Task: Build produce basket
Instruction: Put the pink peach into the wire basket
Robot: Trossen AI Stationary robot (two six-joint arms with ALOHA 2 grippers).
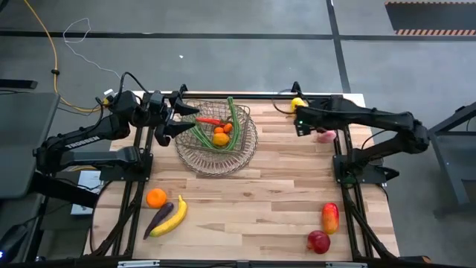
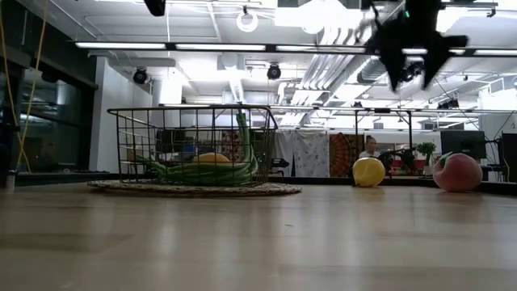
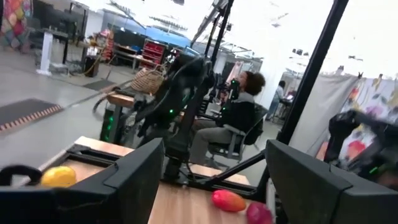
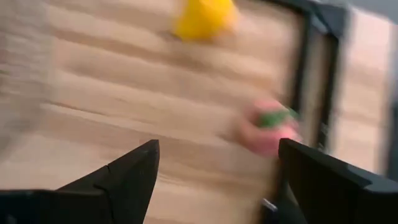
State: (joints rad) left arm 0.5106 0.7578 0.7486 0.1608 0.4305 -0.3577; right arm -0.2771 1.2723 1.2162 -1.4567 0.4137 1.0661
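The rectangular bronze-grey wire-mesh basket (image 1: 216, 141), holding long green beans (image 1: 234, 119), is seen at the table's far left. Beside it the left gripper (image 1: 181, 119) is held, fingers apart; the right gripper (image 1: 299, 121) is likewise spread.

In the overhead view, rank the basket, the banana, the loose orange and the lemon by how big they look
1. basket
2. banana
3. orange
4. lemon, partly hidden by the right arm, so its rank is unsure.

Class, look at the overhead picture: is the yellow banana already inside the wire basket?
No. The banana lies on the bare table beside an orange and an eggplant, well clear of the basket.
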